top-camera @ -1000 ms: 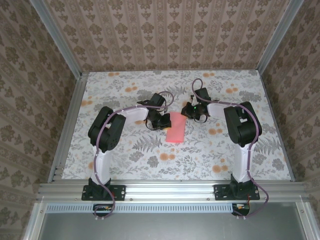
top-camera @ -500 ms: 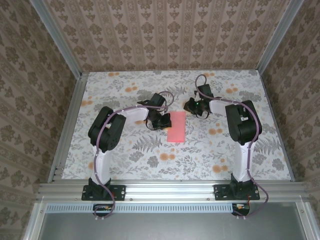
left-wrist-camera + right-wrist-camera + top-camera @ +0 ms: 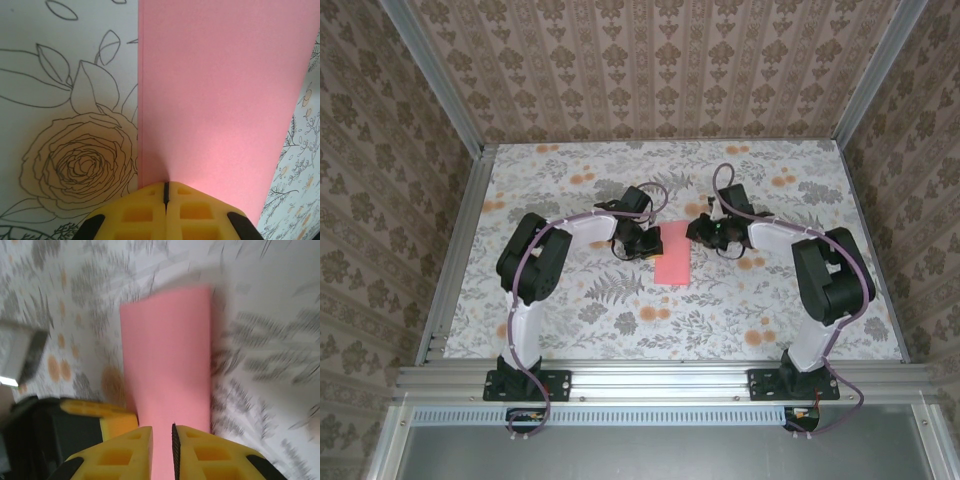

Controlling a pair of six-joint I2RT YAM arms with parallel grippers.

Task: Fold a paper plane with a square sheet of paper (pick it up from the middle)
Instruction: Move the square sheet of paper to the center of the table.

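Note:
The square sheet of paper (image 3: 672, 258) lies on the table folded into a narrow pink rectangle. My left gripper (image 3: 642, 243) is shut, its yellow fingertips (image 3: 150, 192) pressed together and resting on the paper (image 3: 220, 100) just inside its left long edge. My right gripper (image 3: 700, 232) hovers at the paper's far right corner. In the right wrist view its jaws (image 3: 162, 429) stand a narrow gap apart over the pink paper (image 3: 167, 355), with nothing between them. A yellow pad of the left gripper (image 3: 112, 421) touches the paper's left edge there.
The table (image 3: 570, 310) wears a white cloth printed with grey leaves and orange flowers. Aluminium rails (image 3: 460, 240) frame it on the left, right and near sides. Patterned walls close the back and sides.
The right arm swung away from the paper and came back, its elbow now farther right and nearer. Its jaws parted slightly. The left gripper and the paper stayed put.

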